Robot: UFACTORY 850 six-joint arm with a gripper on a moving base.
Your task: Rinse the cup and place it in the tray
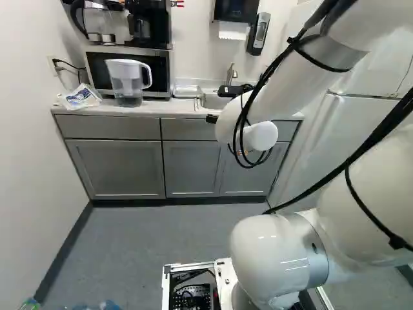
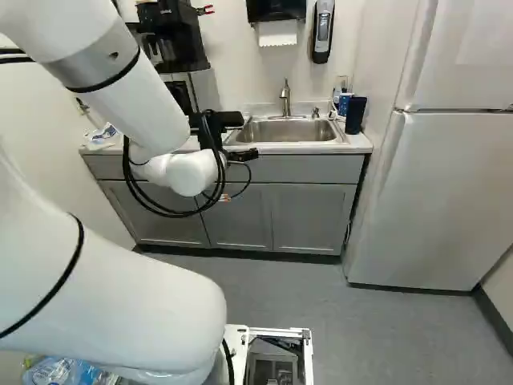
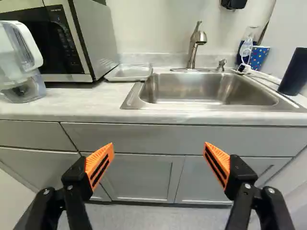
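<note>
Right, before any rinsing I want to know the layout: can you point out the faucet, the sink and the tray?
Faucet (image 3: 192,53): wrist view, on its upright body.
Sink (image 2: 288,131): right base view, on the basin's inside.
Tray (image 3: 128,72): wrist view, on its bare middle.

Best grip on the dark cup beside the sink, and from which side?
I'd grip the dark cup around its middle, coming level over the counter's front, a finger each side: it stands upright, shows no handle, its front is unblocked; the dotted cup sits behind.
</note>
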